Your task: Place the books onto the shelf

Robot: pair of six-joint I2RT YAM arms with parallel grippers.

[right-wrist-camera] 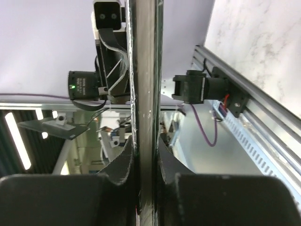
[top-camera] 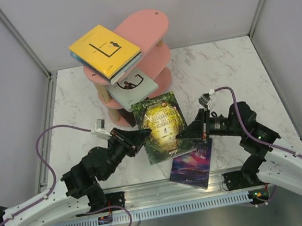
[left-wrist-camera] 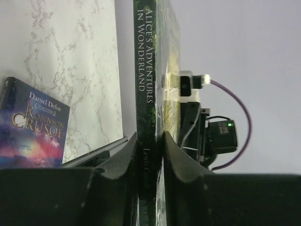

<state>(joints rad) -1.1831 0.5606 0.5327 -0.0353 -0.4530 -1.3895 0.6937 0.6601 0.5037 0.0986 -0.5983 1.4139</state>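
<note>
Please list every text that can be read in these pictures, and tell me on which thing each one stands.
"ALICE'S ADVENTURES IN WONDERLAND": spine of the green-gold paperback book.
"Lewis", the rest hidden: same spine.
"Daniel Defoe", "ROBINSON CRUSOE": cover of the blue-purple paperback book.
Too small to read: the print on the bright yellow paperback and the pale grey-blue paperback.

Between your arms and the shelf (top-camera: pixel 150 22) hangs the green-gold book (top-camera: pixel 162 127), pinched on its left by the left end effector (top-camera: pixel 140 135) and on its right by the right end effector (top-camera: pixel 181 135), filling the middle. A blue book (top-camera: pixel 194 167) lies on the table (top-camera: pixel 73 103) just below it. The yellow-topped stack (top-camera: pixel 103 50) takes the top board's left end; the right end is bare. You have open marble on both flanks
</note>
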